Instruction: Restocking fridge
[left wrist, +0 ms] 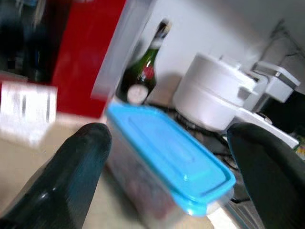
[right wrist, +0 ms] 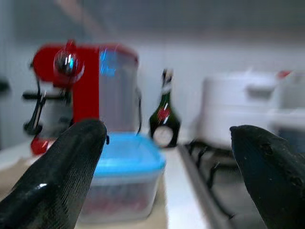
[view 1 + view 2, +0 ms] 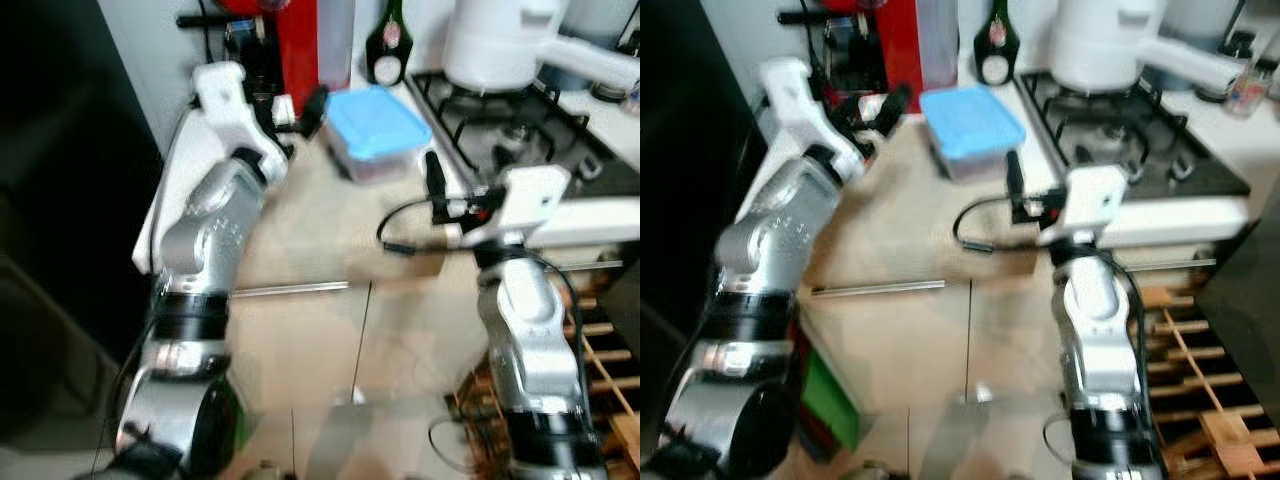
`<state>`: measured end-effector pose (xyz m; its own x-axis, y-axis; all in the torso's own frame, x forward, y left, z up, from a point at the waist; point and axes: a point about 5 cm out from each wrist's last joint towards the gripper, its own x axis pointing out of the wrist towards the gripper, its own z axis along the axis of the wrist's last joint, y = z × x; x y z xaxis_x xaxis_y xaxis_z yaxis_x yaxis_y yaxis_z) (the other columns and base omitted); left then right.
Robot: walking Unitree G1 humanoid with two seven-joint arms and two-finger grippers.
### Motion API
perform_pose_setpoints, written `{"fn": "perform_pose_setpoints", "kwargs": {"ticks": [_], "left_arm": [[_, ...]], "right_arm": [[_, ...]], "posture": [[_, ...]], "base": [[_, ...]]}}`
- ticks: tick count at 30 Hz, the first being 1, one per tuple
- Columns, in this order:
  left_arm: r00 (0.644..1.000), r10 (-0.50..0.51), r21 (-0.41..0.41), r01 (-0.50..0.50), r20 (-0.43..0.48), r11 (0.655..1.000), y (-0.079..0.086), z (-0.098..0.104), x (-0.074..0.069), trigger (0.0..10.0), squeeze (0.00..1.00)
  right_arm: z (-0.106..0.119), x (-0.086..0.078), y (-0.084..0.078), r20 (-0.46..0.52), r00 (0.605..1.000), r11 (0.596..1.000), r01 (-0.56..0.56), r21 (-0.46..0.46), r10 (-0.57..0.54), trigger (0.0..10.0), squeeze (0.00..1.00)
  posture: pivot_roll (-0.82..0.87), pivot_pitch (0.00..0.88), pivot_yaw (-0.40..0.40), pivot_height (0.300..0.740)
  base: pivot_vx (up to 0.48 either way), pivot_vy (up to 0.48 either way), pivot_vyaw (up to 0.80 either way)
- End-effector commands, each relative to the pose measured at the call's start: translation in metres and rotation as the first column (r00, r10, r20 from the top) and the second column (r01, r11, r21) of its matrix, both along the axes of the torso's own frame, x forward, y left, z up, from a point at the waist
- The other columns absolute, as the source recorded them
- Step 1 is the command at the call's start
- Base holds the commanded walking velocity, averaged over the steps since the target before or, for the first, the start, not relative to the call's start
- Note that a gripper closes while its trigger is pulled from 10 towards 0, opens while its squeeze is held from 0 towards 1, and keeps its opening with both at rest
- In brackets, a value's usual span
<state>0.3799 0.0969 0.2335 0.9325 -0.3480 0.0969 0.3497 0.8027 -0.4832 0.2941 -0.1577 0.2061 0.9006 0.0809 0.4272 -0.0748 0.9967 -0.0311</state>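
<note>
a: where is the blue-lid box?
b: near the back edge of the counter, by the stove.
a: which hand is closer?
b: the left gripper, wide open, just beside it. the right gripper is wide open too.

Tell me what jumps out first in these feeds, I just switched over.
The blue-lidded container on the beige counter stands out, with both arms reaching toward it: the left end effector beside its left edge, the right end effector just short of its near right corner, both open. Behind it stand a red coffee machine and a dark bottle; a white pot sits on the stove to the right.
</note>
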Motion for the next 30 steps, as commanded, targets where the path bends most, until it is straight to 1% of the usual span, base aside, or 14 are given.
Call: {"fn": "perform_pose_setpoints", "kwargs": {"ticks": [1, 4, 6, 8, 10, 11, 12, 13, 18, 22, 24, 25, 26, 30], "left_arm": [[0.997, 0.016, -0.03, -0.018, -0.073, 0.999, 0.002, -0.006, 0.004, 10.0, 0.0], [0.982, 0.031, -0.099, -0.05, -0.186, 0.994, -0.002, -0.017, 0.012, 10.0, 0.0], [0.969, 0.06, -0.12, -0.091, -0.239, 0.989, 0.0, -0.024, 0.015, 10.0, 0.0], [0.957, 0.037, -0.179, -0.092, -0.287, 0.98, -0.008, -0.031, 0.02, 10.0, 0.0], [0.956, 0.024, -0.196, -0.084, -0.291, 0.977, -0.011, -0.031, 0.021, 10.0, 0.0], [0.959, 0.006, -0.203, -0.067, -0.285, 0.977, -0.019, -0.029, 0.021, 10.0, 0.0], [0.959, 0.006, -0.203, -0.067, -0.285, 0.977, -0.019, -0.029, 0.021, 10.0, 0.0], [0.963, -0.007, -0.191, -0.046, -0.271, 0.98, -0.025, -0.026, 0.022, 10.0, 0.0], [0.961, 0.001, -0.188, -0.055, -0.278, 0.981, -0.028, -0.027, 0.025, 10.0, 0.0], [0.956, 0.058, -0.216, -0.123, -0.287, 0.969, -0.022, -0.026, 0.029, 10.0, 0.0], [0.955, 0.063, -0.22, -0.131, -0.291, 0.967, -0.021, -0.026, 0.029, 10.0, 0.0], [0.948, 0.087, -0.226, -0.162, -0.307, 0.961, -0.017, -0.029, 0.03, 10.0, 0.0], [0.933, 0.135, -0.235, -0.221, -0.334, 0.947, -0.009, -0.033, 0.031, 10.0, 0.0], [0.925, 0.171, -0.257, -0.266, -0.34, 0.929, -0.003, -0.032, 0.032, 10.0, 0.0]], "right_arm": [[0.009, -0.001, -0.003, 0.026, 0.999, 1.0, 0.029, 0.005, -0.029, 10.0, 0.0], [0.015, -0.006, -0.012, 0.045, 0.995, 0.996, 0.084, 0.003, -0.084, 10.0, 0.0], [0.017, -0.009, -0.016, 0.052, 0.992, 0.994, 0.111, 0.003, -0.111, 10.0, 0.0], [0.02, -0.014, -0.026, 0.055, 0.985, 0.987, 0.162, -0.001, -0.161, 10.0, 0.0], [0.02, -0.016, -0.028, 0.055, 0.984, 0.985, 0.173, -0.003, -0.172, 10.0, 0.0], [0.021, -0.019, -0.03, 0.054, 0.981, 0.983, 0.186, -0.007, -0.185, 10.0, 0.0], [0.021, -0.019, -0.03, 0.054, 0.981, 0.983, 0.186, -0.007, -0.185, 10.0, 0.0], [0.02, -0.021, -0.032, 0.047, 0.98, 0.981, 0.192, -0.015, -0.192, 10.0, 0.0], [0.018, -0.026, -0.033, 0.022, 0.981, 0.981, 0.194, -0.027, -0.194, 10.0, 0.0], [0.014, -0.031, -0.033, -0.008, 0.983, 0.982, 0.183, -0.042, -0.184, 10.0, 0.0], [0.013, -0.031, -0.032, -0.013, 0.983, 0.982, 0.182, -0.044, -0.182, 10.0, 0.0], [0.012, -0.032, -0.032, -0.02, 0.984, 0.983, 0.178, -0.046, -0.179, 10.0, 0.0], [0.011, -0.033, -0.031, -0.029, 0.984, 0.983, 0.175, -0.048, -0.177, 10.0, 0.0], [0.011, -0.034, -0.031, -0.036, 0.984, 0.984, 0.172, -0.05, -0.174, 10.0, 0.0]], "posture": [[-0.15, 0.0, 0.083, 0.74], [-0.17, 0.011, 0.1, 0.74], [-0.18, 0.021, 0.109, 0.74], [-0.21, 0.043, 0.117, 0.74], [-0.22, 0.051, 0.119, 0.74], [-0.23, 0.057, 0.118, 0.74], [-0.23, 0.057, 0.118, 0.74], [-0.24, 0.066, 0.115, 0.74], [-0.25, 0.082, 0.108, 0.74], [-0.26, 0.099, 0.1, 0.74], [-0.26, 0.1, 0.099, 0.74], [-0.26, 0.105, 0.097, 0.74], [-0.26, 0.106, 0.097, 0.74], [-0.27, 0.109, 0.097, 0.74]], "base": [[0.0, 0.0, 0.0], [0.0, 0.0, 0.0], [0.0, 0.0, 0.0], [0.0, 0.0, 0.0], [0.0, 0.0, 0.0], [0.0, 0.0, 0.0], [0.0, 0.0, 0.0], [0.0, 0.0, 0.0], [0.0, 0.0, 0.0], [0.0, 0.0, 0.0], [0.0, 0.0, 0.0], [0.0, 0.0, 0.0], [0.0, 0.0, 0.0], [0.0, 0.0, 0.0]]}}
